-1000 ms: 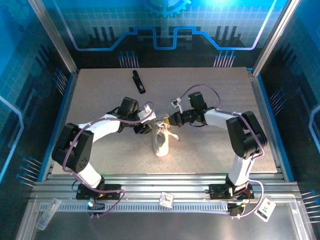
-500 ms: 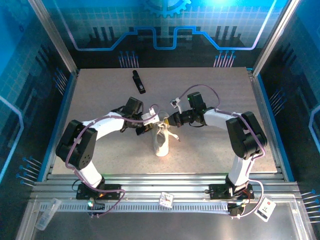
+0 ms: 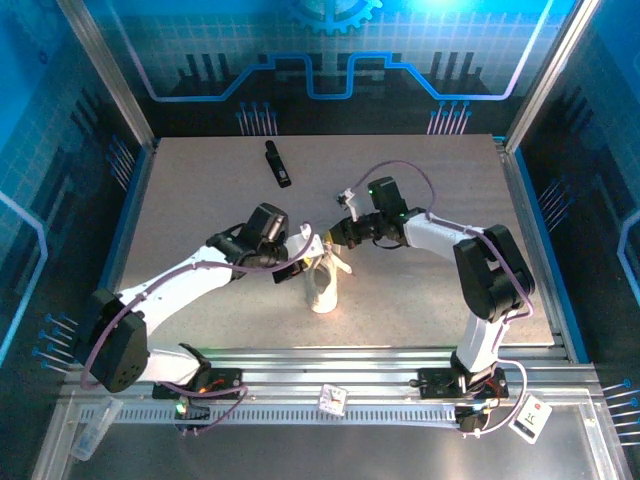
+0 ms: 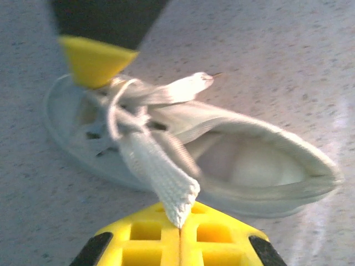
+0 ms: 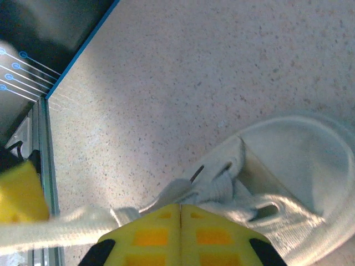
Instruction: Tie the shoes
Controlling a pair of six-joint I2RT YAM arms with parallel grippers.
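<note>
Sneaker [image 3: 322, 288] sits just 6 o'clock of table [image 3: 200, 200] centre in the top view, long axis running 12–6, sole down, laces at its 12 o'clock end.

Left gripper [image 3: 301, 264] is at the shoe's 10 o'clock, arm reaching in from 8. Jaws pinched fully together. In the left wrist view the yellow fingers [image 4: 222, 233] clamp the end of one flat lace [image 4: 158, 174], and the lace runs taut from the pads up to the eyelets. Shoe [image 4: 249, 166] lies behind it with the opening toward 3 o'clock of that frame. Yellow tip of the other arm shows at 11 o'clock there, touching the lace bunch [image 4: 133, 91] over the tongue.

Right gripper [image 3: 336, 236] is at the shoe's 12–1 o'clock, arm coming in from 3. Jaws closed with no gap. In the right wrist view the pads [image 5: 216, 235] meet right at the lace bunch [image 5: 216, 185], and it looks gripped at the tip. A flat strand [image 5: 61, 227] leaves toward 9 o'clock in that frame, past a blurred yellow finger of the left gripper [image 5: 19, 194]. Sneaker [image 5: 310, 149] toe sits at 3 o'clock.

Black bar [image 3: 278, 164] lies at 11 o'clock on the table, well apart from the shoe and both grippers.
</note>
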